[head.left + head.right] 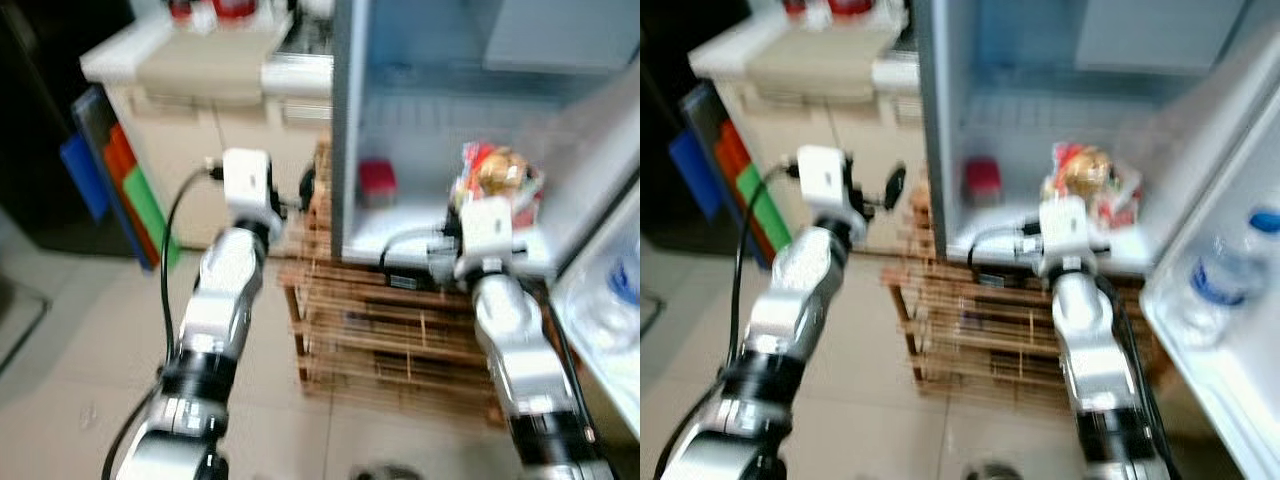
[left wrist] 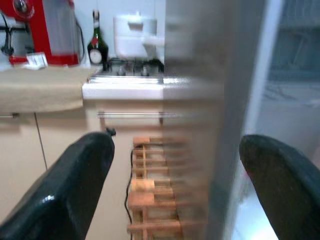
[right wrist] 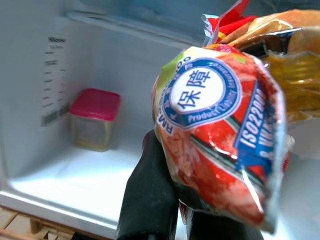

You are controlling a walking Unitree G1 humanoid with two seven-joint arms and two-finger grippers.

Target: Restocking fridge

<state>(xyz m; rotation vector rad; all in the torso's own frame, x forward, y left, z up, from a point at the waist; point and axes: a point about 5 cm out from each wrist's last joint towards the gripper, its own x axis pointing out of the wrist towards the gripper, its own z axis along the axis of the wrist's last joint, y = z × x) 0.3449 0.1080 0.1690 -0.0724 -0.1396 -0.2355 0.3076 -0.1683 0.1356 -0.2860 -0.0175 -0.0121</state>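
Fridge (image 1: 345, 120) open in left eye view, door swung wide. Red snack bag (image 1: 497, 180) at fridge opening, held by right gripper (image 1: 487, 228) reaching in. Left gripper (image 1: 308, 185) just outside fridge wall, above wooden rack (image 1: 380, 330).

Left wrist: jaws spread, pinching nothing.

Right wrist: jaws pinching snack bag; red-lidded tub (image 3: 94, 119) deeper inside fridge.

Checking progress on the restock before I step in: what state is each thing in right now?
Fridge: door open, standing on a wooden rack.
Snack bag: sealed, held in the right gripper at the fridge opening.
Red-lidded container: lid on, upright on the fridge floor.
Water bottle: capped, upright in the door shelf.
Left gripper: fingers open, holding nothing, at the fridge's side wall.
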